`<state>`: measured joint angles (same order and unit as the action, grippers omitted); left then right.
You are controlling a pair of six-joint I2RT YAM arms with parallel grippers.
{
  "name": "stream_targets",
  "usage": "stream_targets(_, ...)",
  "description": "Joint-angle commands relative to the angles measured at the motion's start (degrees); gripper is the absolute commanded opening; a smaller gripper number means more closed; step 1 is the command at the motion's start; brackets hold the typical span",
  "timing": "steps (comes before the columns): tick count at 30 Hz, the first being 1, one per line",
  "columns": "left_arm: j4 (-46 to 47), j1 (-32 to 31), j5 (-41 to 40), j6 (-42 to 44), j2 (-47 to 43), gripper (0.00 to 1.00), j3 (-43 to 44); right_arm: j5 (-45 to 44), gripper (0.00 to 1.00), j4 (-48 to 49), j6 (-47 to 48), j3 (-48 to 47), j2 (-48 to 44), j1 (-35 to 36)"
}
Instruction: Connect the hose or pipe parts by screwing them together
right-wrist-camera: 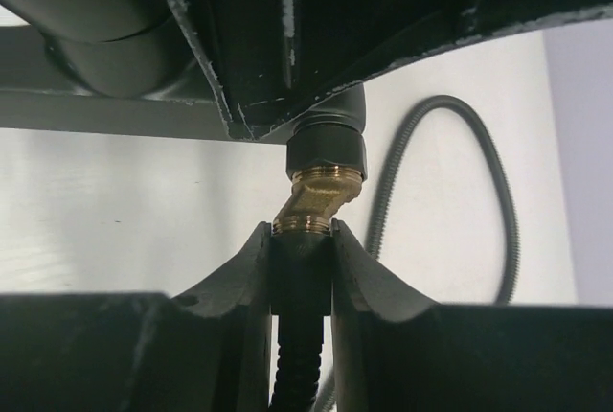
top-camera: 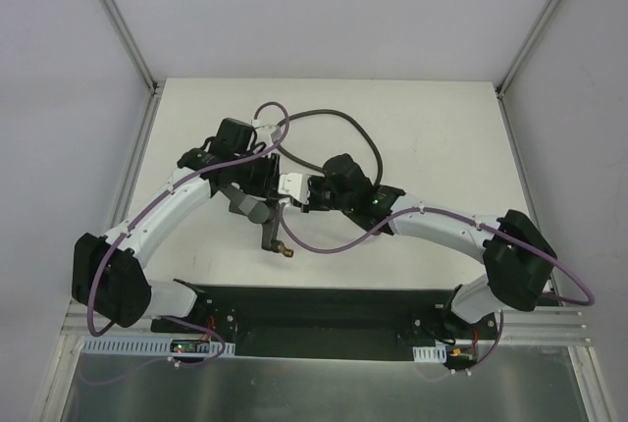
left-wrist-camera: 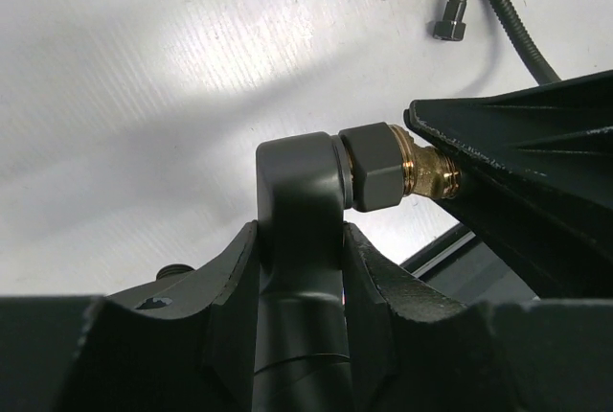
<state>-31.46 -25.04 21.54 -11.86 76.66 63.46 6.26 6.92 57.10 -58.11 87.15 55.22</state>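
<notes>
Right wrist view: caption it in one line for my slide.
Right gripper shut on the hose at its end, holding it against the brass-tipped fitting.

The hose (right-wrist-camera: pixel 445 103) is dark grey with little rings all along it. The fitting (left-wrist-camera: pixel 297 192) is dark grey with a shiny gold tip (left-wrist-camera: pixel 426 168). The surface (top-camera: pixel 442 128) is white, the cables (top-camera: pixel 329 249) purple

Matt dark plastic fitting (left-wrist-camera: pixel 297 192), shiny brass threads (left-wrist-camera: pixel 426 168), ribbed hose (right-wrist-camera: pixel 292 374)
</notes>
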Motion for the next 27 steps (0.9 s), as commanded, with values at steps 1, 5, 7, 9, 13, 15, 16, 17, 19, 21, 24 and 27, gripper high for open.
stream_targets(1,13.78,-0.89,7.29,-0.18,-6.61,0.00,-1.49,12.79,0.01,0.81,-11.64,0.36,0.12,-0.72)
stream_targets(5,15.64,-0.98,6.41,0.78,-7.84,0.00,-3.43,17.11,0.01,5.11,-17.10,1.07,0.03,-2.74)
stream_targets(7,16.52,-1.24,4.57,1.39,-8.54,0.00,-4.83,20.17,0.01,5.82,-19.38,0.63,0.21,-3.62)
stream_targets(9,17.84,-1.42,3.25,1.84,-9.77,0.00,-5.71,22.29,0.01,6.26,-23.25,0.19,0.65,-4.77)
stream_targets(13,19.94,-1.77,0.61,3.24,-11.44,0.00,-7.64,28.96,0.01,7.75,-31.07,-1.04,1.88,-7.14)
stream_targets(15,22.13,-1.86,-0.62,3.51,-12.59,0.00,-8.61,30.91,0.01,8.20,-35.99,-1.92,3.11,-8.46)
stream_targets(16,22.76,-1.86,-1.06,3.86,-12.85,0.00,-9.66,32.66,0.01,8.72,-37.49,-2.18,3.46,-8.81)
stream_targets(17,23.37,-1.94,-2.28,3.86,-13.29,0.00,-10.02,33.89,0.01,9.34,-38.63,-2.27,4.07,-9.42)
stream_targets(19,24.52,-1.95,-2.90,4.30,-13.38,0.00,-10.81,37.40,0.01,12.66,-43.46,-1.66,4.34,-10.04)
stream_targets(21,26.00,-1.95,-3.87,4.39,-13.38,0.00,-11.25,40.13,0.01,15.83,-49.85,-0.87,5.13,-11.18)
stream_targets(24,27.94,-1.95,-6.24,3.77,-13.73,0.00,-12.48,45.05,0.01,24.17,-56.99,0.10,6.62,-12.94)
stream_targets(27,30.14,-1.95,-8.35,3.33,-14.26,0.00,-13.80,49.54,0.01,34.01,-69.03,1.15,8.55,-14.52)
